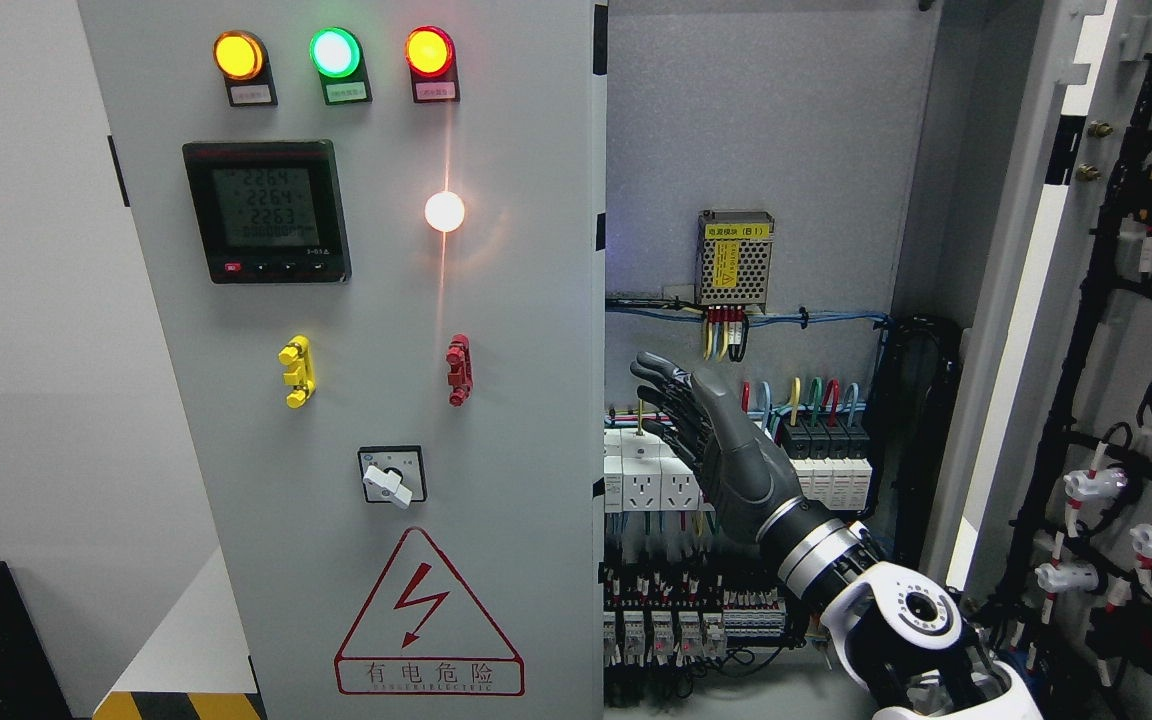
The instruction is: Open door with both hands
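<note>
Fingers (661, 385) of the right hand (716, 450) are extended, nearly flat and together, and grasp nothing. The hand is raised in the cabinet opening, just beside the free edge of the closed left door (386, 400), probably so it can hook that edge. The right door (1086, 350) already stands swung open at the cabinet's right side. Wiring (736, 320) lies behind the palm. The left hand is out of view.

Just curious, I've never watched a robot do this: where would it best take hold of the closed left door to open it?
Probably the door's free right edge, reached from the open compartment, where the right hand hangs with fingers extended together. The face shows lights, switches, a display meter and a warning sign, no pull handle.
</note>
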